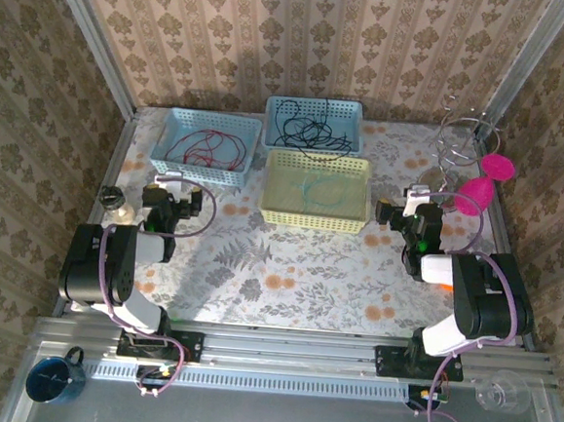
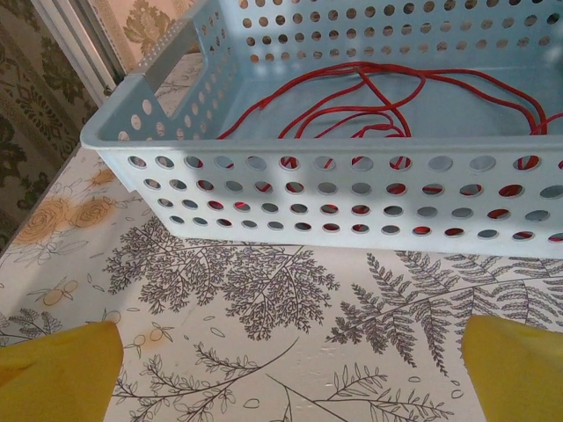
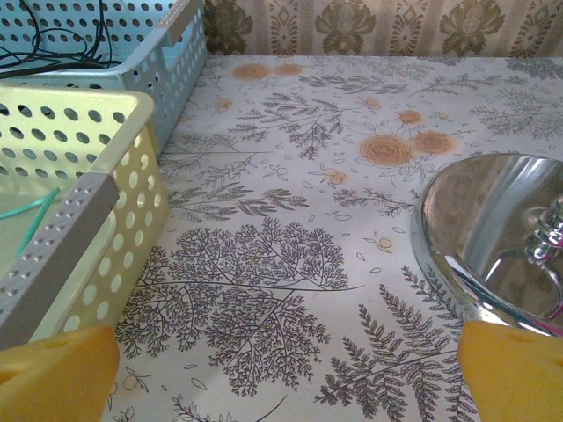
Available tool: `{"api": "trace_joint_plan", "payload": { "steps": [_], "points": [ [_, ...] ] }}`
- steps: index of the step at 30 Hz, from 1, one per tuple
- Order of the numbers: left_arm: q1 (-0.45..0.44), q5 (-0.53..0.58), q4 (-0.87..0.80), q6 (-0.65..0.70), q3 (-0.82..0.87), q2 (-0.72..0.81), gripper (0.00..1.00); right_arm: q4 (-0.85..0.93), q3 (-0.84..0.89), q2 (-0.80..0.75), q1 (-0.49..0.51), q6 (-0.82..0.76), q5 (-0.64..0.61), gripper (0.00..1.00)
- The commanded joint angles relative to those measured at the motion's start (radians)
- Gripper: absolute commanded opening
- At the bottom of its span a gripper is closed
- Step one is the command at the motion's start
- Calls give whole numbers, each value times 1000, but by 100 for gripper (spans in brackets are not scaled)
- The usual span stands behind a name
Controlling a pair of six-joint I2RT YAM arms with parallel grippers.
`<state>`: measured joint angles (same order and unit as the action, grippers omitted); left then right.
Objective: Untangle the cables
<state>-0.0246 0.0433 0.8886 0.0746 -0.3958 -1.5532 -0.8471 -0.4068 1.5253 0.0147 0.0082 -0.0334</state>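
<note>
Red cables (image 1: 209, 149) (image 2: 387, 101) lie coiled in the left blue basket (image 1: 172, 124) (image 2: 158, 141). Black cables (image 1: 308, 130) (image 3: 53, 53) fill the rear blue basket (image 1: 353, 109) (image 3: 176, 70). A pale green cable (image 1: 318, 189) (image 3: 31, 220) rests in the yellow basket (image 1: 272, 210) (image 3: 114, 220). My left gripper (image 1: 168, 208) (image 2: 286, 374) hovers just in front of the left blue basket, open, yellow fingertips (image 2: 57, 374) wide apart over bare tablecloth. My right gripper (image 1: 410, 224) (image 3: 286, 374) is open too, right of the yellow basket, holding nothing.
A chrome stand's round base (image 3: 493, 237) sits close to the right gripper's right finger, with its wire rack (image 1: 464, 137) and pink discs (image 1: 477, 192) behind. A small jar (image 1: 115, 201) stands left of the left gripper. Metal frame rails border the floral tablecloth (image 1: 297, 271).
</note>
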Motion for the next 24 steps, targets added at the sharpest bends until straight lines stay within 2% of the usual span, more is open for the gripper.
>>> {"api": "trace_joint_plan", "payload": {
  "steps": [1, 15, 19, 24],
  "points": [
    [6, -18, -5, -19, -5, 6, 100, -1, -2, 2, 1, 13, -2, 100],
    [7, -18, -5, -19, -6, 5, 100, -6, 1, 1, 11, 6, -22, 100],
    [7, -19, -5, -19, -5, 6, 100, 17, -15, 7, -11, 22, 24, 100],
    [6, -19, -5, -19, -5, 5, 100, 4, -5, 3, -8, 18, 12, 100]
  ]
}}
